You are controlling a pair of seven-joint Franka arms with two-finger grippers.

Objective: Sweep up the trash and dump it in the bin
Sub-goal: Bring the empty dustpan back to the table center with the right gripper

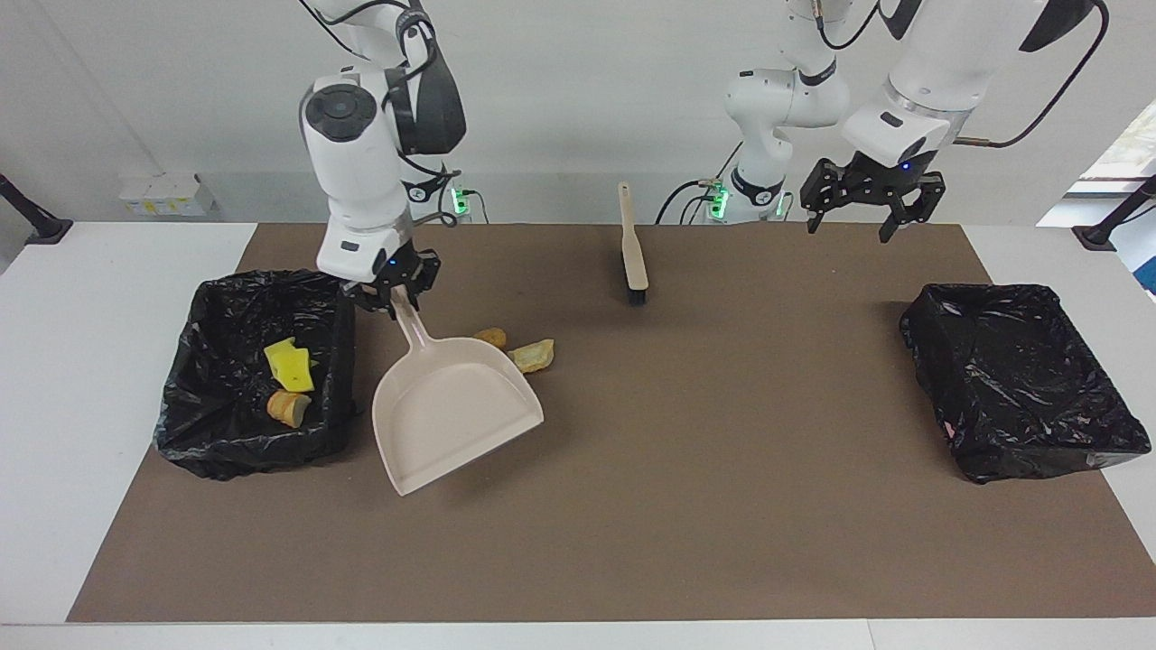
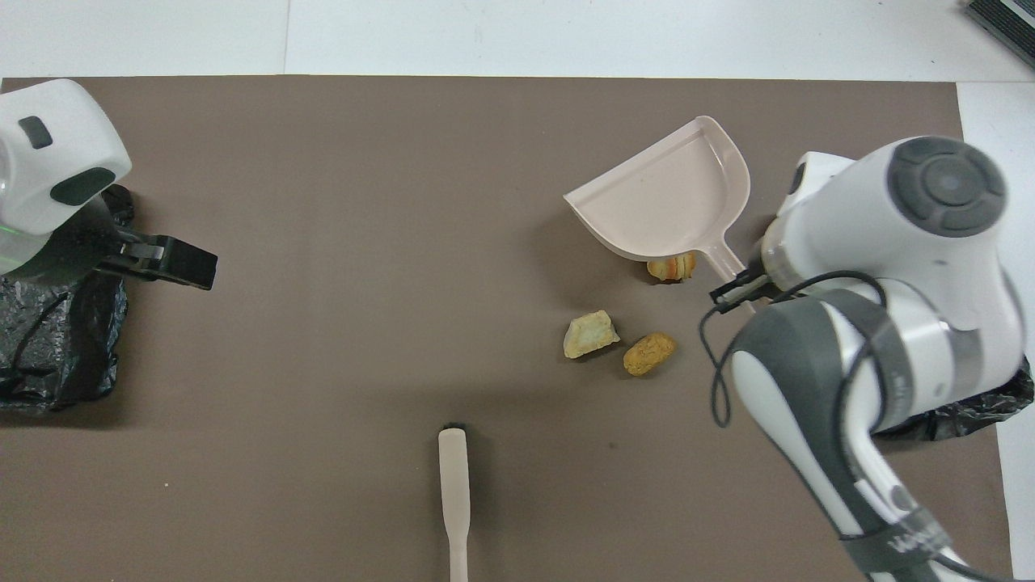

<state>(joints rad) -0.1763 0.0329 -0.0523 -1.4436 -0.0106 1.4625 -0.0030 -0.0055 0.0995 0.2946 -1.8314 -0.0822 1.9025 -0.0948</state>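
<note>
Brown mat (image 1: pixel 686 506) covers a white table. Right gripper (image 1: pixel 394 291) pinches the handle of the beige dustpan (image 1: pixel 452 411), held above the mat; its long axis runs from handle, nearer the robots, to open mouth, pointing away from them and toward the left arm's end. The right forearm hangs near vertical. Among the trash pieces: bread chunk (image 2: pixel 590 335), potato-like lump (image 2: pixel 649 353), croissant (image 2: pixel 673 266) on the mat, yellow sponge (image 1: pixel 289 364) in the black-lined bin (image 1: pixel 226 451). Left gripper (image 1: pixel 871 215) waits, fingers spread, over the mat's edge, away from the brush (image 1: pixel 632 244).
</note>
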